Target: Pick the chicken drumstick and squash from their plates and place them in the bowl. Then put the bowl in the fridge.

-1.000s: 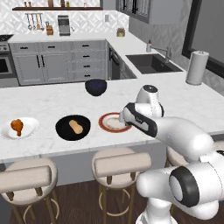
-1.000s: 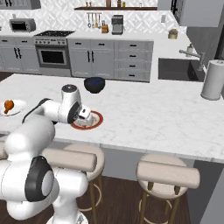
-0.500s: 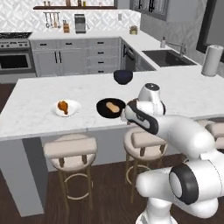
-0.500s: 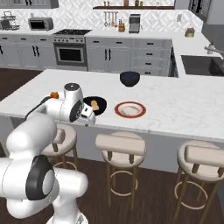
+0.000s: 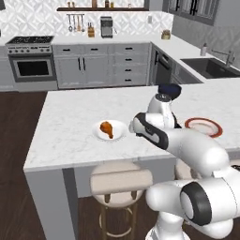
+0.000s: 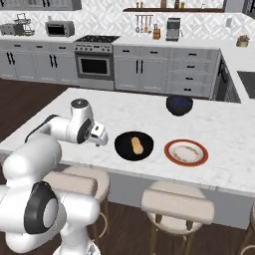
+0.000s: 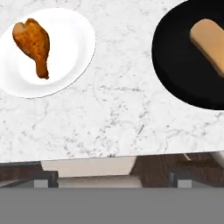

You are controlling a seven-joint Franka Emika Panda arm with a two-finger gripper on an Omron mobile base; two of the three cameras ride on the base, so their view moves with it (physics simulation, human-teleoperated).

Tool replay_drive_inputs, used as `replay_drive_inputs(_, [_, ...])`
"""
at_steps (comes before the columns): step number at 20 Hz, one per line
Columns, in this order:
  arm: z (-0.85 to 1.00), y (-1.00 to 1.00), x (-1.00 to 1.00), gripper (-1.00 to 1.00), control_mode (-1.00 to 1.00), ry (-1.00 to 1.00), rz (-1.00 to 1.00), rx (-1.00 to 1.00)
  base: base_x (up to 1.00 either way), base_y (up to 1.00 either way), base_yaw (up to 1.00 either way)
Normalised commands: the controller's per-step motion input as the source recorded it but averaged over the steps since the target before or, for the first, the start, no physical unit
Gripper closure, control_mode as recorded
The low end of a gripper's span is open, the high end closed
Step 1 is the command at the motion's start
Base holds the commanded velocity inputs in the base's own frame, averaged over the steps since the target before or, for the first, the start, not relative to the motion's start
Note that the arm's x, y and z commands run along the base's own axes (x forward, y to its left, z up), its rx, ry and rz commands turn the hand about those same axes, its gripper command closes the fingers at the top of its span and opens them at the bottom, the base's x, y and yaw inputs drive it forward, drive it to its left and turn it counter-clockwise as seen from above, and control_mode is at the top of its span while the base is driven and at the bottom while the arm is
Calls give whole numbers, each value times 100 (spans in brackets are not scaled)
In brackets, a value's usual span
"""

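Chicken drumstick (image 7: pixel 33 44) lies on the white plate (image 7: pixel 74 57) on the marble island counter (image 7: pixel 113 118); squash (image 7: pixel 210 41) rests on the black plate (image 7: pixel 175 65) beside it. No writing is legible. Gripper (image 6: pixel 101 136), jaws spread wide and holding nothing, hovers over the counter near the plates, touching no object. The arm reaches forward, bent low over the island.

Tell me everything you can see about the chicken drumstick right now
The chicken drumstick is a small orange-brown cooked piece with browned, mottled skin, bulbous at one end and narrowing to a thin bone end. It lies flat on the plain white plate, roughly centred, on the marble island counter. Nothing else touches it. The black plate, holding the squash, sits beside the white plate, apart from it. In the hand view the open gripper is away from it.
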Motion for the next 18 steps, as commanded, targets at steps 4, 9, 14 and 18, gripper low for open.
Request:
replay_drive_inputs(4, [0, 0, 0, -100, 100, 0, 0, 0, 100, 4, 11])
replay_drive_inputs(9, [1, 51, 66, -100, -100, 0, 6, 0, 20, 8, 0])
replay_drive_inputs(14, [-13, 93, 42, -100, -100, 0, 14, 0, 0, 0, 0])
replay_drive_inputs(18, [-54, 26, 3, -100, -100, -3, 20, 0, 0, 0, 0])
